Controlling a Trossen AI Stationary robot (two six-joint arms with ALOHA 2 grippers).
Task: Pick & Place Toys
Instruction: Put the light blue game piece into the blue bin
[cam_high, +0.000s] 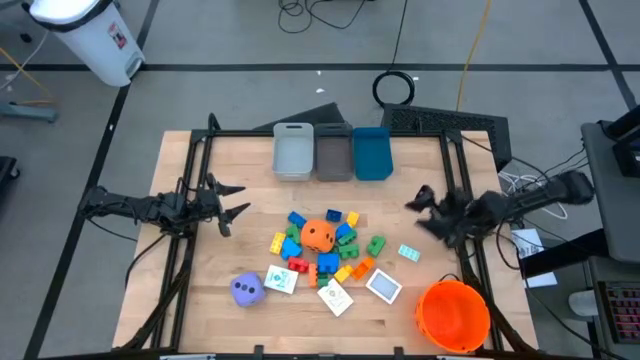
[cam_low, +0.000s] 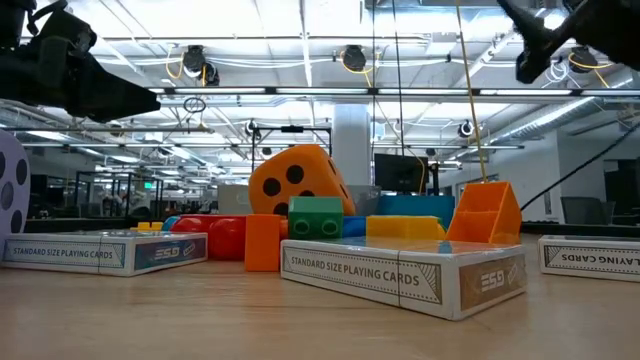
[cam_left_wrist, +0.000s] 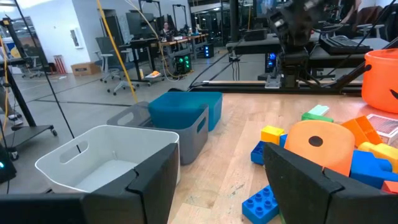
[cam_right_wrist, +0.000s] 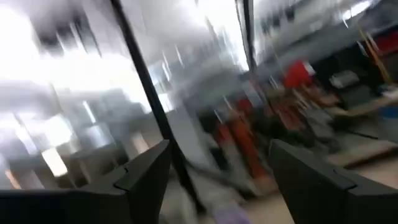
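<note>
The toys lie in a heap at the table's middle: an orange soft die among blue, green, yellow, red and orange blocks, a purple die at the near left, and white card packs near the front. My left gripper is open and empty, left of the heap. My right gripper is open and empty, right of the heap, above the table. The left wrist view shows the orange die and blue blocks ahead.
Three bins stand in a row at the far edge: a light grey one, a dark grey one and a blue one. A big orange bucket stands at the near right corner. Bare table lies left of the heap.
</note>
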